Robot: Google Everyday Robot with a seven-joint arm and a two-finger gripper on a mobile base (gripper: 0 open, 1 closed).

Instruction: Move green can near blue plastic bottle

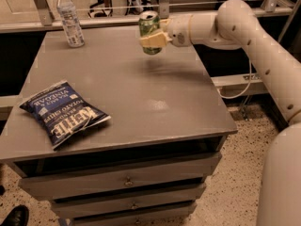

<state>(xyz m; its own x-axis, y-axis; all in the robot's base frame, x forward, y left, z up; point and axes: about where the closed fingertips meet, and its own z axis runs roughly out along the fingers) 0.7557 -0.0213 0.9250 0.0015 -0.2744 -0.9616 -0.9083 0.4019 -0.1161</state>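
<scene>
tool [153, 40]: we grip the small green metal can [149, 23], above the grey desk [141, 98].
risk: we may topple the tall clear plastic bottle [69, 18] if we approach too close.

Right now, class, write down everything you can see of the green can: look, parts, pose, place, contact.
The green can is a small metal drink can with a shiny green side and a silver top. It hangs upright above the grey table, near its far edge, casting a faint shadow below. The gripper is shut on its lower half, with pale fingers wrapping it; nothing else touches it. The blue plastic bottle stands apart at the table's far corner.
</scene>
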